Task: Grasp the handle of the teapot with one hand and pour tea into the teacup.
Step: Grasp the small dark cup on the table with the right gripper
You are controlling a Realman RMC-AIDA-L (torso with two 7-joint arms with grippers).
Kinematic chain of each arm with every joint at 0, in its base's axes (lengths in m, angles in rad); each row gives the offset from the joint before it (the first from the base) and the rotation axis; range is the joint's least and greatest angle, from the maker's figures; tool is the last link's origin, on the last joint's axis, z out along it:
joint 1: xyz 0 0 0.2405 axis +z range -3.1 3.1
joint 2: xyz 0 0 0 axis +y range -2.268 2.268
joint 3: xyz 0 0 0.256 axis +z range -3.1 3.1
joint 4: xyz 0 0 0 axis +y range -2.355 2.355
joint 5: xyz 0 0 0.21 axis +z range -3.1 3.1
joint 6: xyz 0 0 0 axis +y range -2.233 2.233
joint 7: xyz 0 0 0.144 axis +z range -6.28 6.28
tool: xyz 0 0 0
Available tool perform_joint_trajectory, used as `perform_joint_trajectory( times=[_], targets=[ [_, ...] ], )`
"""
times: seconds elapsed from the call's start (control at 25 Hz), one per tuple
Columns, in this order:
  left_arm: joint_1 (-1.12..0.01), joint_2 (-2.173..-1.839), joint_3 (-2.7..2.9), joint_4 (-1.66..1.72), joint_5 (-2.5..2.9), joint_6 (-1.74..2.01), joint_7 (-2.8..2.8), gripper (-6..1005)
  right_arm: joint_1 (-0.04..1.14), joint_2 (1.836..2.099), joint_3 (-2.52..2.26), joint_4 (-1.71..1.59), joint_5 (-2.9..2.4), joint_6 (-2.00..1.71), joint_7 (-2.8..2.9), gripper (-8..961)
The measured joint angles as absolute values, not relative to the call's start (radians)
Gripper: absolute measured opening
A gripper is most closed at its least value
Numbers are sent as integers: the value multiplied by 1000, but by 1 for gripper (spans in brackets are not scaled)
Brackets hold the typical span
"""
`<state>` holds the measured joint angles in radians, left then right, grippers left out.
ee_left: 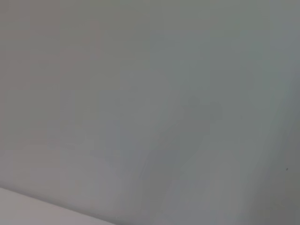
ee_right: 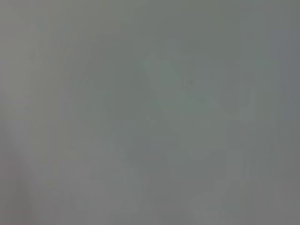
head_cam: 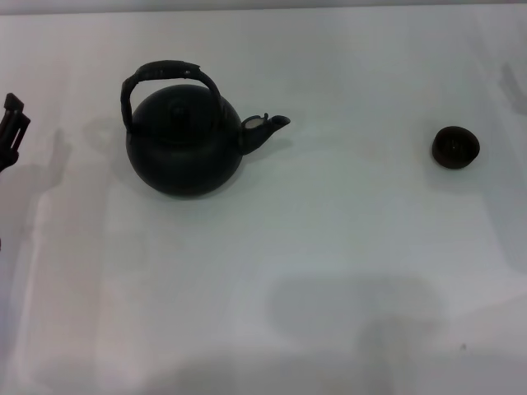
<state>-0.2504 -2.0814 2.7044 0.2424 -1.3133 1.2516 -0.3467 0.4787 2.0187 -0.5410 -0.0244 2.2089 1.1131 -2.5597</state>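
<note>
While the left hand [head_cam: 11, 132] peeks in at the left edge of the head view, I cannot tell if it is clenched or released; it touches nothing; the right hand does not show. Near it on the white bench [head_cam: 346, 271] sits the big black teapot [head_cam: 184, 148], upright, its handle [head_cam: 169, 76] arching over the lid, spout pointing right. Far off on the right sits the tiny teacup [head_cam: 455, 147]; only bare bench lies between them.

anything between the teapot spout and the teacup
Nothing: in the head view the table between the teapot spout and the teacup is bare. The wrist views show neither.
</note>
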Motion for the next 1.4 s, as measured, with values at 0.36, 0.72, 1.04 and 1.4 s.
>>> perform_joint_trajectory(
  times=[0.36, 0.72, 1.04, 1.4],
  targets=[
    [-248, -2081, 2706, 242, -1313, 1251, -348, 887, 473, 2016, -558, -27, 2199, 1152, -2530, 843],
    [-248, -2082, 2702, 242, -1313, 1250, -348, 888, 458, 1989, -837, -220, 2188, 1117, -2167, 842],
    [-248, -2082, 2700, 242, -1316, 1250, -348, 887, 505, 1877, -1046, -542, 1765, 1099, -1637, 841],
    [-255, -2083, 2700, 242, -1318, 1250, -348, 889, 600, 1891, -1043, -886, 1134, 1371, -1305, 841]
  ],
)
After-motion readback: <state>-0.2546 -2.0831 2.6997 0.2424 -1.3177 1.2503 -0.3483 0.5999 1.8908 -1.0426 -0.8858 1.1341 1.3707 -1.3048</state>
